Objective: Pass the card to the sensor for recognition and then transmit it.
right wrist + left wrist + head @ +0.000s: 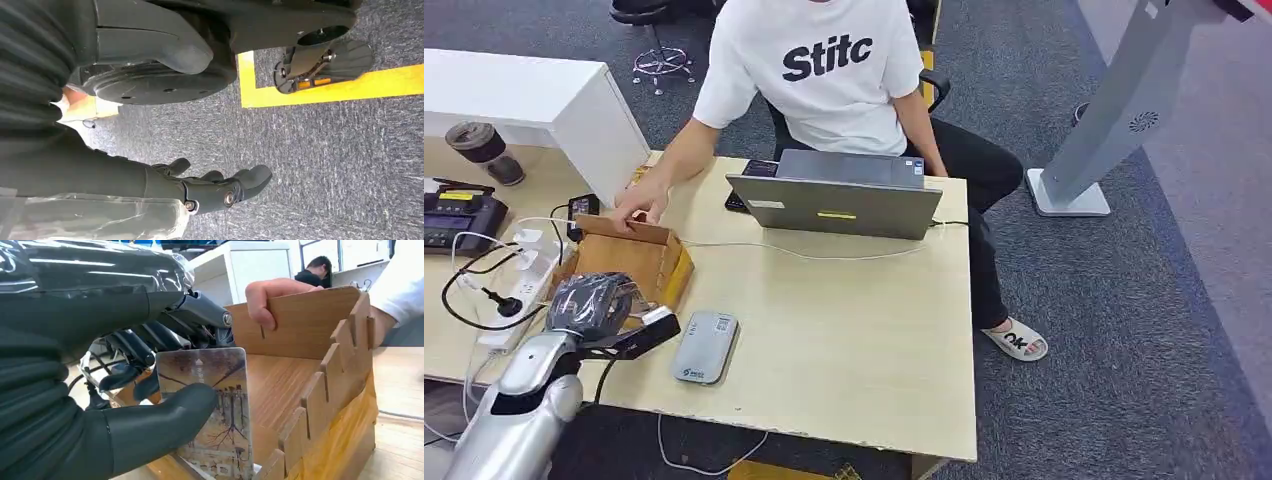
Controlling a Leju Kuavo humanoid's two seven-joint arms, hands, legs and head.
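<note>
Card (215, 405): held by the left hand (125, 390), pinched between the thick grey thumb on its printed face and the darker fingers (132, 347) behind it. It stands roughly upright, just at the open edge of the wooden box (310, 375), its lower part dipping toward the box floor. The print shows bare trees and a line of pale characters.

In the head view the left hand (596, 303), wrapped in clear plastic, sits over the near end of the same wooden box (629, 258) at the left side of the counter (844, 320).

Sensor (705, 346): a flat grey reader with a small label, lying on the counter just right of the left hand, apart from the box.

Person's hand (636, 205) rests on the far wall of the box; in the left wrist view its fingers (262, 305) curl over that wall.

Laptop (836, 195) stands open at the far edge of the counter, in front of the seated person in a white shirt (824, 60). A power strip (519, 285) with white cables lies left of the box.

Right hand (210, 192): hangs over grey carpet beside a yellow floor line (325, 90), fingers loosely spread and holding nothing.
</note>
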